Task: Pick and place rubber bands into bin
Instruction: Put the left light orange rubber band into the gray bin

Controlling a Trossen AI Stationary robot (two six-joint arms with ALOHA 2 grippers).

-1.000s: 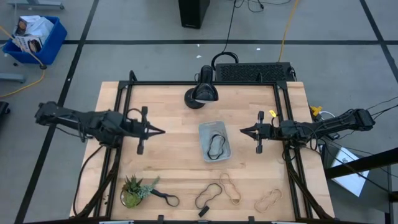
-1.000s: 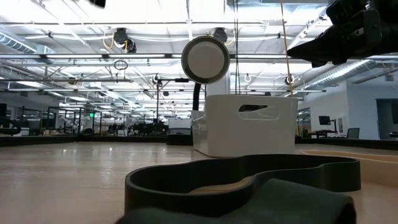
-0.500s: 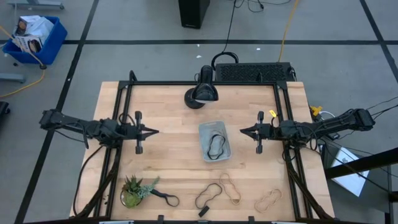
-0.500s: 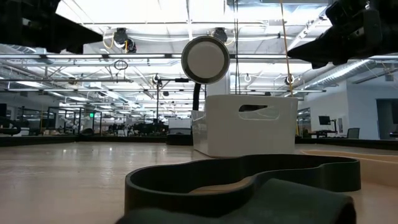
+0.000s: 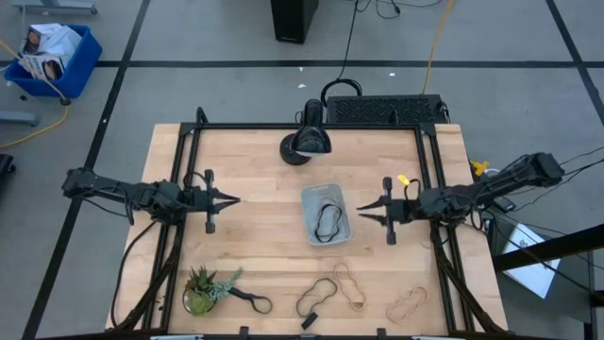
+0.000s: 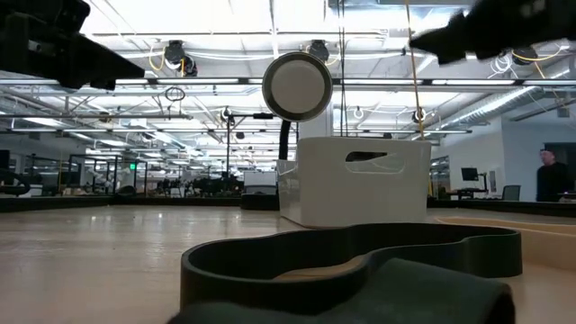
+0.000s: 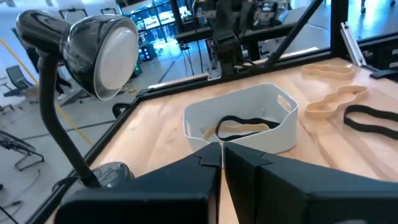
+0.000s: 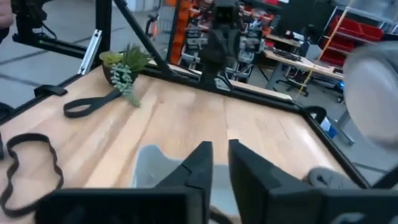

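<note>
The white bin [image 5: 326, 213] stands mid-table and holds a black rubber band [image 5: 327, 223] and a tan one [image 7: 239, 130]. More rubber bands lie flat near the front edge: a black one [image 5: 316, 296], two tan ones [image 5: 351, 285] [image 5: 406, 304], and a black one [image 5: 250, 301] beside the plant. My left gripper [image 5: 236, 199] is shut and empty, in the air left of the bin; it also shows in the left wrist view [image 7: 222, 152]. My right gripper [image 5: 360, 210] is slightly open and empty, in the air just right of the bin; it also shows in the right wrist view [image 8: 217, 152].
A black desk lamp [image 5: 307, 142] stands behind the bin at the far edge. A small potted plant [image 5: 201, 289] sits at the front left corner. A black frame rail [image 5: 189, 179] runs round the table. Bare wood lies between bin and front bands.
My left gripper has drawn back a little toward the table's left edge, away from the bin. My right gripper has moved toward the bin and slightly toward the near edge. The bands and bin have stayed where they were.
</note>
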